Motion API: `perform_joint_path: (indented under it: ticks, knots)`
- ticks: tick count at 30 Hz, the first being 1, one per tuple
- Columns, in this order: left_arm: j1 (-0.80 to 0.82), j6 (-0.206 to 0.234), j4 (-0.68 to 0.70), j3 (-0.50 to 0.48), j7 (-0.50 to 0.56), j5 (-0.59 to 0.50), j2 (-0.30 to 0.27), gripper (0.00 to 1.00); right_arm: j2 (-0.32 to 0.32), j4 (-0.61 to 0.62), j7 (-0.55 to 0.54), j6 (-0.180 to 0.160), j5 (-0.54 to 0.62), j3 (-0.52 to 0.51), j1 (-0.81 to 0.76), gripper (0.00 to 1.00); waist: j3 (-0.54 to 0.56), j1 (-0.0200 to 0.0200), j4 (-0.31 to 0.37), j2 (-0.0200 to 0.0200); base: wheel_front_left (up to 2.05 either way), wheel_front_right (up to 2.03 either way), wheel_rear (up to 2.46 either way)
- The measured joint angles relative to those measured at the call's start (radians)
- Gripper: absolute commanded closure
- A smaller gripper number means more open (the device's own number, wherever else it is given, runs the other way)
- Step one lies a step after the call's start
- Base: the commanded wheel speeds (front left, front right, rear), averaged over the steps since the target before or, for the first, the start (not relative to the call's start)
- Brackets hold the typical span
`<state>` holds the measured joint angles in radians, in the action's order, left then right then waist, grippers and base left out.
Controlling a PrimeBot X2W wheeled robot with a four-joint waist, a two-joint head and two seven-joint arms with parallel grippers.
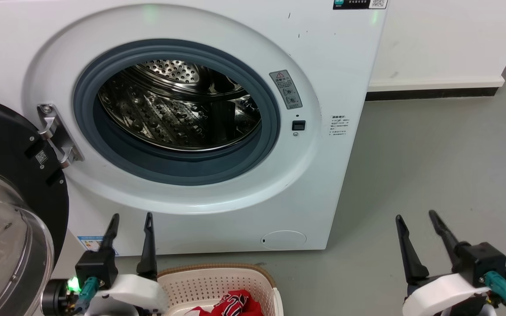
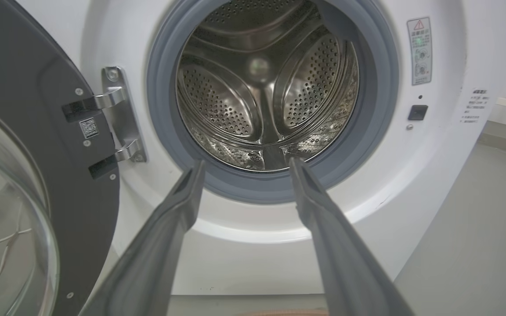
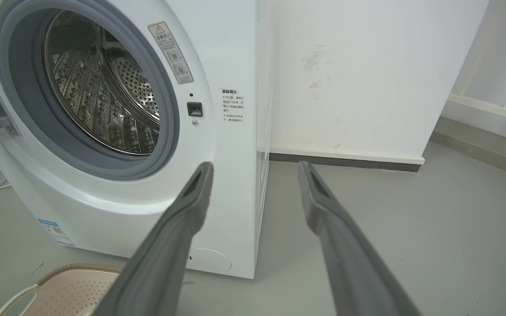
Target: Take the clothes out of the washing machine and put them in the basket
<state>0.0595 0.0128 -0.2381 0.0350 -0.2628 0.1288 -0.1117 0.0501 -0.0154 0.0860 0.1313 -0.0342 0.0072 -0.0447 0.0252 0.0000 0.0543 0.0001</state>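
The white washing machine (image 1: pixel 244 57) stands before me with its black-framed glass door (image 1: pixel 7 210) swung open to the left. Its steel drum (image 1: pixel 178 109) shows bare metal, also in the left wrist view (image 2: pixel 262 87) and the right wrist view (image 3: pixel 103 96). Red clothes (image 1: pixel 235 303) lie in the cream basket (image 1: pixel 218 274) on the floor below the porthole. My left gripper (image 1: pixel 132 217) is open just left of the basket, nothing between its fingers (image 2: pixel 182 197). My right gripper (image 1: pixel 415 215) stands open over bare floor to the right, its fingers (image 3: pixel 191 197) holding nothing.
The open door hangs close by my left arm, on a metal hinge (image 1: pixel 55 134). Grey floor (image 1: pixel 433 166) stretches to the right of the machine, up to a white wall with a dark skirting (image 1: pixel 433 93). The basket's corner (image 3: pixel 73 289) sits at the lower left of the right wrist view.
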Motion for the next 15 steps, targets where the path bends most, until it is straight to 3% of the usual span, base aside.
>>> perform_joint_path:
  ticks: [5, 15]
  knots:
    - [-0.021, -0.001, -0.043, -0.003, 0.018, 0.018, 0.009, 1.0, 0.0, -0.039, 0.0, 0.0, -0.018, 0.003, -0.018, 1.0, 0.0, 0.0001, 0.0, 0.0, 0.0, 0.0, 0.0]
    - [-0.019, -0.021, -0.044, -0.024, 0.068, 0.213, 0.017, 1.0, 0.005, -0.063, -0.017, 0.0, -0.242, 0.001, -0.014, 1.0, -0.003, 0.0, -0.005, 0.0, 0.0, 0.0, 0.0]
